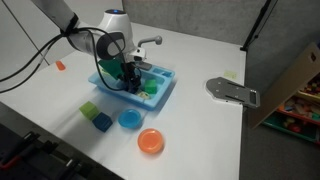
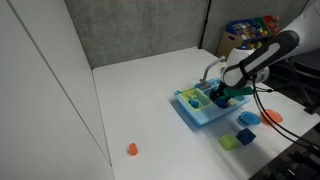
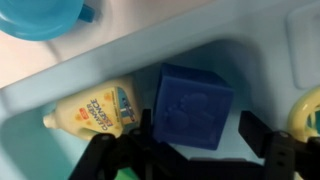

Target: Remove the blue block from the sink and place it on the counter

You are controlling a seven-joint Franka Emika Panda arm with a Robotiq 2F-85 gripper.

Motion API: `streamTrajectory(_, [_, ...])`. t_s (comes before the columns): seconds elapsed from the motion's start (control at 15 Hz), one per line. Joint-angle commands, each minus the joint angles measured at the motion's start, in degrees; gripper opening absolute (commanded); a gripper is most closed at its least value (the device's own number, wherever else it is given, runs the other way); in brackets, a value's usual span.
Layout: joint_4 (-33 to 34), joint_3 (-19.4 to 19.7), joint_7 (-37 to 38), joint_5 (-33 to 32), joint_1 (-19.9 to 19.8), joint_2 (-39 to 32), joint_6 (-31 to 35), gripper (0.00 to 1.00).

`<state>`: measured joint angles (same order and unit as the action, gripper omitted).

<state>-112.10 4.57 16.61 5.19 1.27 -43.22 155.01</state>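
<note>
Blue block (image 3: pixel 193 105) sitting in the sink (image 3: pixel 30 135), with the claw straddling it for the grasp.

The block is lying flat on the basin floor, just beside a yellow toy bottle (image 3: pixel 90 110). Being a cube, it is showing no long axis; its embossed top is facing up and its sides are sitting slightly skewed to the jaws. The gripper (image 3: pixel 197 130) is hanging released, one finger on each side of the block. The grasp seems to be the step in hand: next it is calling for closing squarely, lifting clear of the sink wall, and carrying to the counter (image 1: pixel 200 125).
</note>
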Motion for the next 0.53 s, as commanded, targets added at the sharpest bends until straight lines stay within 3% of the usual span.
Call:
streamTrajectory(0.0, [1.3, 0.4, 0.7, 0.8, 0.7, -0.1, 0.0, 0.56])
streamTrajectory(0.2, [0.2, 0.6, 0.7, 0.7, 1.0, 1.9, -0.4, 0.34])
streamTrajectory(0.47, [-2.6, 1.0, 0.4, 0.2, 1.3, 7.0, -1.3, 0.32])
